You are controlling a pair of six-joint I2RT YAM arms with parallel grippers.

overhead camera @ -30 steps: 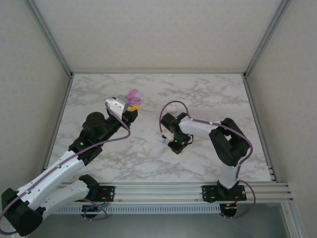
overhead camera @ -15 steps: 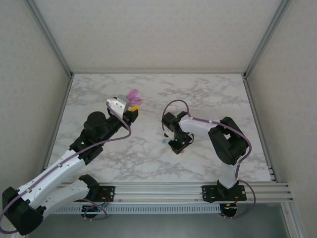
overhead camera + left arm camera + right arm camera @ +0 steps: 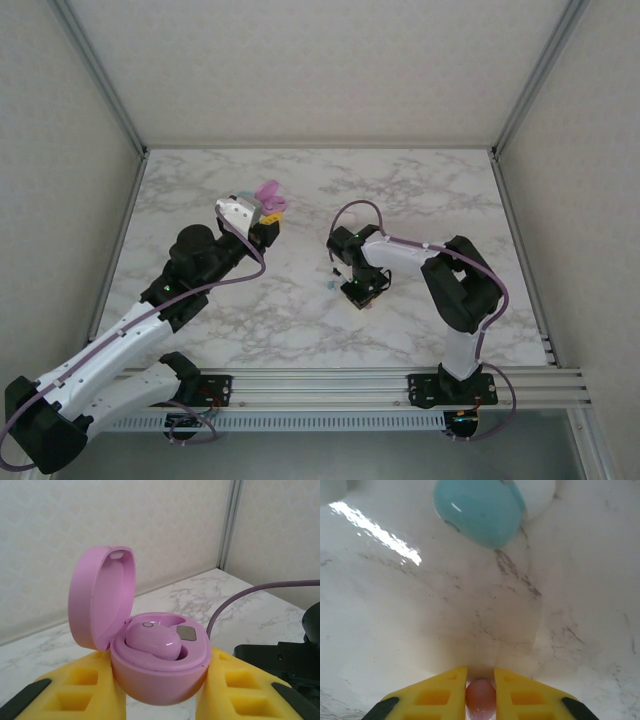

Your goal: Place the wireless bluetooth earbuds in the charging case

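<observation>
Right end effector pinches pink earbud; left end effector clamps pink case, lid up.

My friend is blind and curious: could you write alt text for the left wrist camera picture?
An open pink case sits clamped between the left gripper's yellow fingers, one pink earbud seated inside. Behind: marble table, pale wall.
</observation>
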